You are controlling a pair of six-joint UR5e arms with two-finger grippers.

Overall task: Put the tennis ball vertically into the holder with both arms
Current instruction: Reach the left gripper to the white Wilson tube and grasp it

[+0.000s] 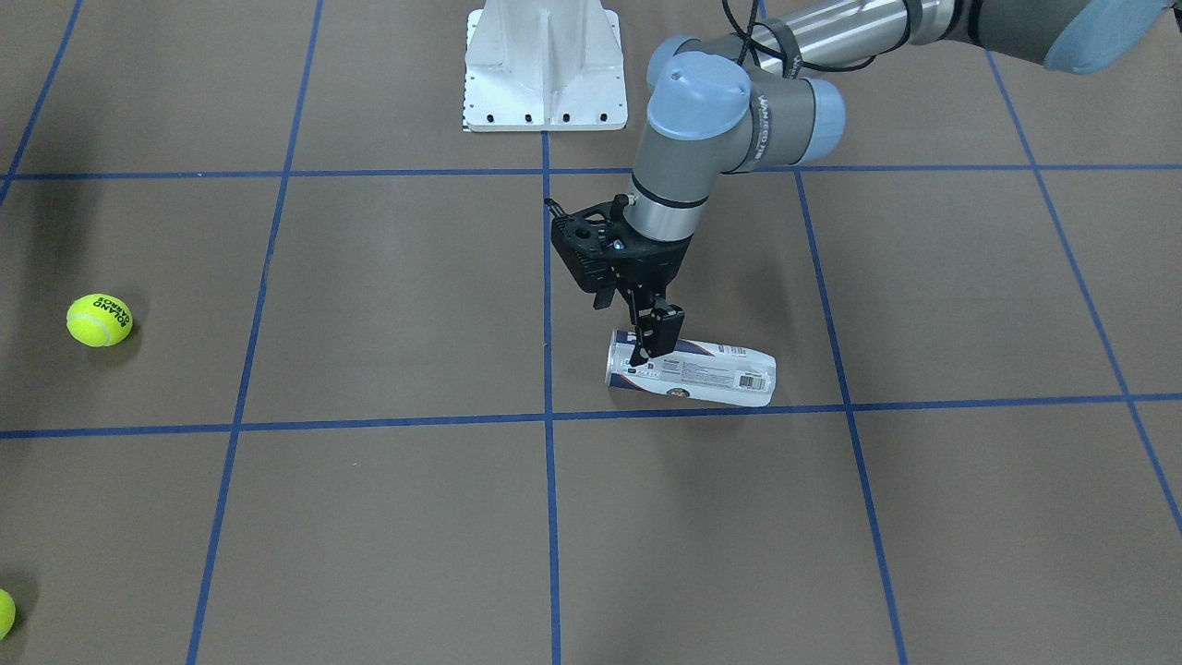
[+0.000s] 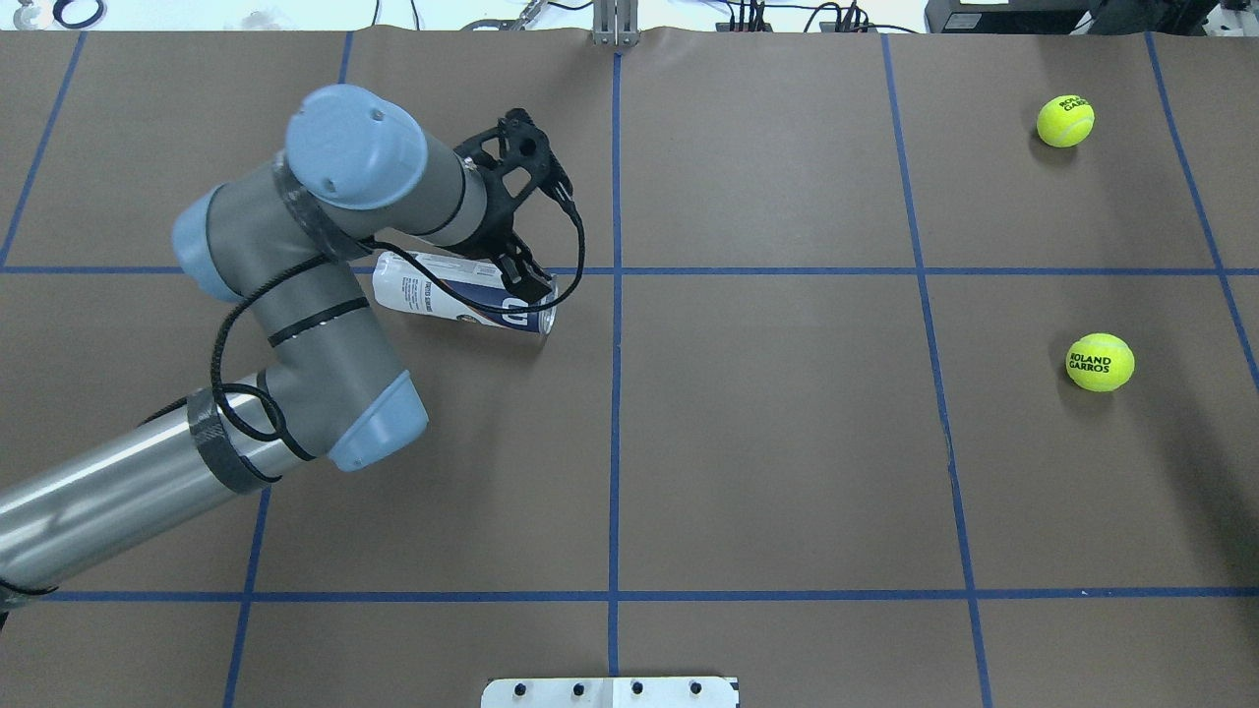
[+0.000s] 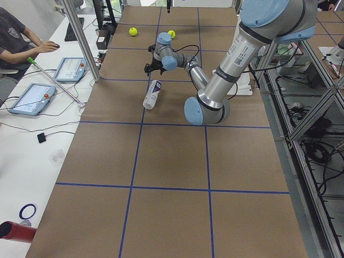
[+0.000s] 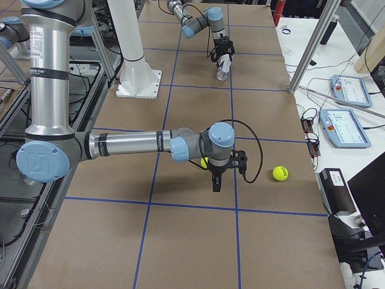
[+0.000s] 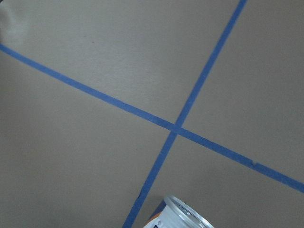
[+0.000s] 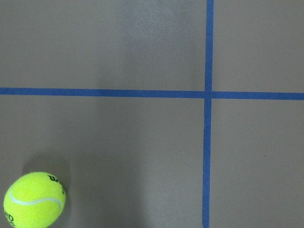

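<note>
Holder (image 1: pixel 711 374) is lying on its side on the table (image 1: pixel 369 305), which is showing a matte brown paper surface gridded with blue tape lines (image 1: pixel 277 426). The holder is a clear plastic cylinder wrapped in a white and navy label, with the barcode facing up near its closed end and a white W near the mouth. Its metal rim (image 5: pixel 187 213) is just showing at the bottom edge of the left wrist view. The long axis is running nearly level, almost parallel to the tape line beside it on the side away from the robot. The mouth is pointing toward the table's centre line and the closed end toward the robot's left. Left arm (image 2: pixel 295 324) is reaching over it, silver-grey tube with pale blue caps and a black cable looping round. Left gripper (image 1: pixel 646 344) is pointing down at the mouth end, with its black fingers (image 1: pixel 667 323) sitting wide apart and overlapping the label. They're not clamping the can, only hovering over it. Right arm (image 4: pixel 126 144) is showing in the right-side view and at the top edge of the left view, with the right gripper (image 4: pixel 216 180) hanging low over the table, well apart from the holder. Can't tell how far open it is. Two fuzzy yellow tennis balls (image 2: pixel 1100 362) (image 2: pixel 1065 120) are sitting on the robot's right half, and one (image 6: pixel 34 199) is showing in the right wrist view. White metal pedestal base (image 1: pixel 545 65) is sitting at the robot's edge of the table.
</note>
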